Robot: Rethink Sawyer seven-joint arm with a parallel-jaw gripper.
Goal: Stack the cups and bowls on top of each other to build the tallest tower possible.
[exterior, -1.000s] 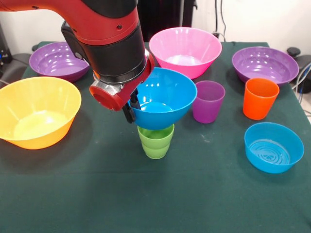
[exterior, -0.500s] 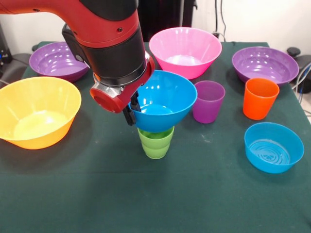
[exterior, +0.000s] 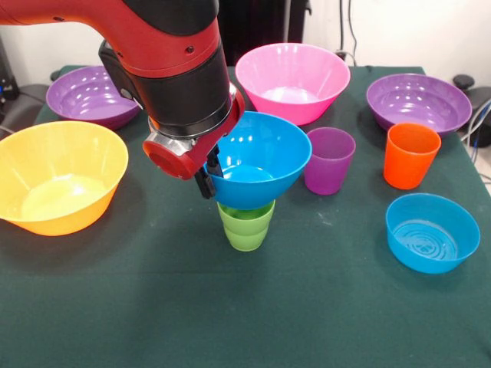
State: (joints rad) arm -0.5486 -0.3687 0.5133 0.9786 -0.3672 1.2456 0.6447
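1. Medium blue bowl (exterior: 259, 159) sits on the green cup (exterior: 246, 224) mid-table, base in the cup's mouth, tilted a bit toward me.
2. Gripper (exterior: 205, 178) is at the bowl's rim on my view's left; fingers look clamped on the rim, one inside, one outside.
3. Risk, imo: bowl much wider than the cup, so an off-centre release or a sideways pull could tip it or drag the cup over.
4. Purple cup (exterior: 329, 159) is just beside and could get knocked; orange cup (exterior: 411, 155) stands further off.
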